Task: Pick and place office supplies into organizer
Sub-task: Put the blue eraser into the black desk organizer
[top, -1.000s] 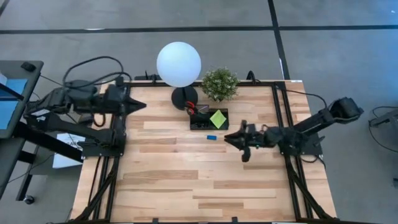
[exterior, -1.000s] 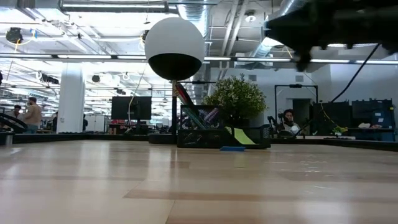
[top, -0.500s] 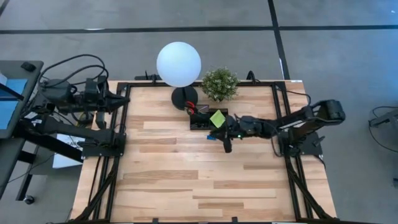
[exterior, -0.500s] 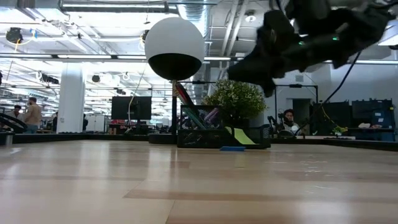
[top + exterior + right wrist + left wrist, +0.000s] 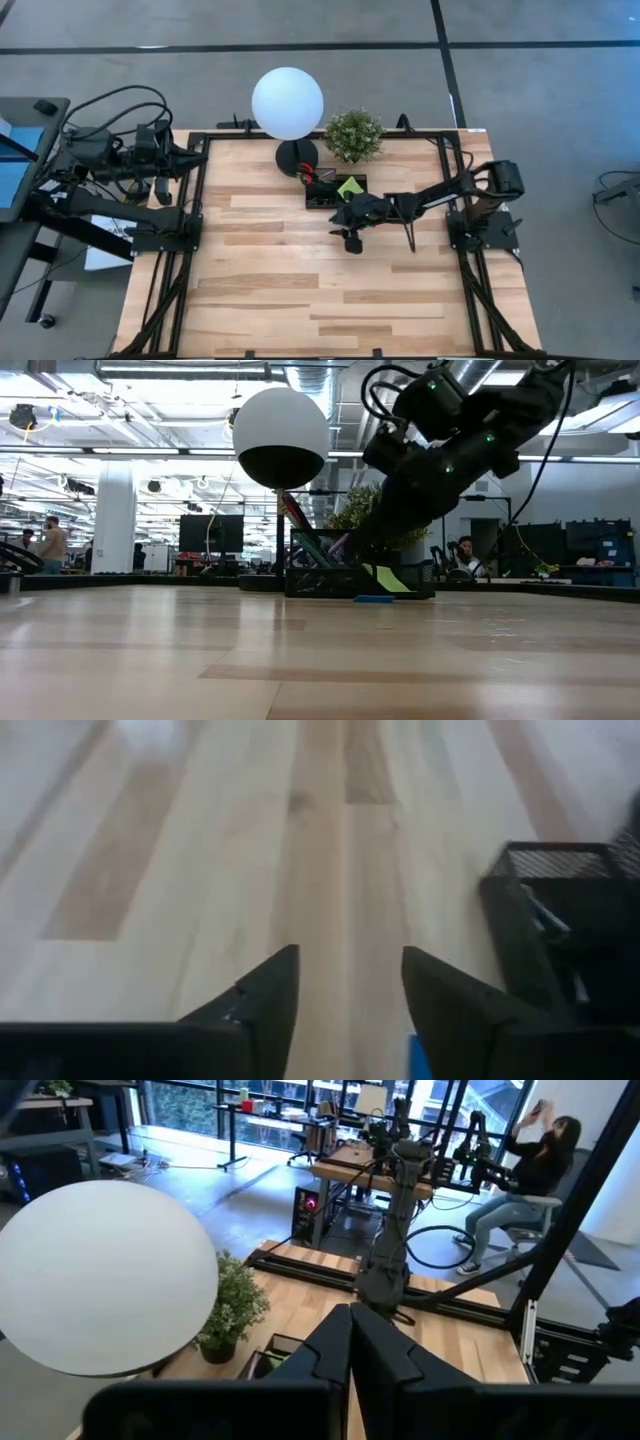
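Observation:
The black mesh organizer (image 5: 325, 192) stands at the table's far middle. It holds pens, red-handled scissors (image 5: 305, 172) and a lime-green sticky pad (image 5: 350, 187). A small blue eraser (image 5: 372, 598) lies flat on the table just in front of it and also shows in the right wrist view (image 5: 416, 1052). My right gripper (image 5: 347, 222) hangs open above the eraser, next to the organizer's near side; its fingers (image 5: 272, 988) point at bare wood. My left gripper (image 5: 197, 160) is shut and empty at the table's far left edge.
A lamp with a white globe (image 5: 288, 103) and a round black base (image 5: 297, 155) stands behind the organizer, and a potted plant (image 5: 353, 135) stands beside it. Bare wood stretches over the near half of the table (image 5: 300, 290). People sit in the room beyond the table.
My right gripper has swung from the table's right side toward the left and come down beside the organizer, over the blue eraser. My left gripper has drawn back toward the table's left edge. The eraser and the organizer have stayed in place.

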`<action>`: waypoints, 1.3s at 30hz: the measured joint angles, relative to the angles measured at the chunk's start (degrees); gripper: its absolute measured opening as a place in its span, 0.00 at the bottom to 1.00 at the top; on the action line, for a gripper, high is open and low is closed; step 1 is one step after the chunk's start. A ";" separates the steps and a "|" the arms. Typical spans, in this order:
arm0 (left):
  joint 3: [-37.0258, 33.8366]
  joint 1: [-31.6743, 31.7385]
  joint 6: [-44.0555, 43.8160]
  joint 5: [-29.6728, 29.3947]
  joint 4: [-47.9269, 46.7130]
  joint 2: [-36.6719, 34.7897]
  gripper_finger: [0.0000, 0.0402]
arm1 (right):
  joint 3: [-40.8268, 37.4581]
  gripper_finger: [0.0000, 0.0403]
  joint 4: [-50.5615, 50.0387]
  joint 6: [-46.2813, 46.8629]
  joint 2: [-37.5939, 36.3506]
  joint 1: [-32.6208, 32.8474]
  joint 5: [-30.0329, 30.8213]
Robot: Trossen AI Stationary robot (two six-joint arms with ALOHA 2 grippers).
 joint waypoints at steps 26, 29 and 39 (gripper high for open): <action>0.00 0.00 -0.02 1.55 0.00 -0.14 0.00 | -9.86 0.54 7.12 4.27 1.25 -5.58 0.88; 0.00 0.00 -0.02 1.55 0.00 -0.14 0.00 | -11.81 0.54 10.52 6.46 3.12 -5.72 0.57; 0.00 0.00 -0.43 0.59 0.00 -0.12 0.00 | -11.68 0.52 13.94 11.62 5.44 -2.61 5.74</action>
